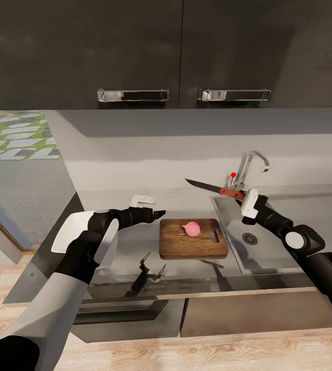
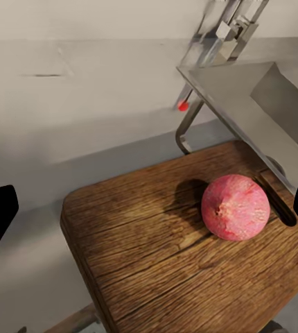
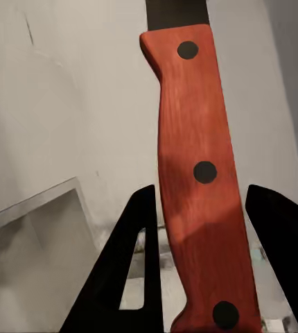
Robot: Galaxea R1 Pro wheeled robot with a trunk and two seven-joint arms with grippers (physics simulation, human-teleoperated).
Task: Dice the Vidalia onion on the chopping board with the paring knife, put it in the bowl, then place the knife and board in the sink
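The onion [image 1: 191,228] sat on the chopping board [image 1: 193,239] on the bench [image 1: 109,247], the sink [image 1: 269,237] right of it, the bowl [image 1: 70,232] far left.

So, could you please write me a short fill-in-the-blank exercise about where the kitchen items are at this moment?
1. The Vidalia onion rests on the ____.
2. The right claw holds the paring knife by its ____.
3. The knife's blade points away from the sink, toward the robot's ____ side.
4. The left claw is beside the board and holds ____.

Missing words: chopping board; handle; left; nothing
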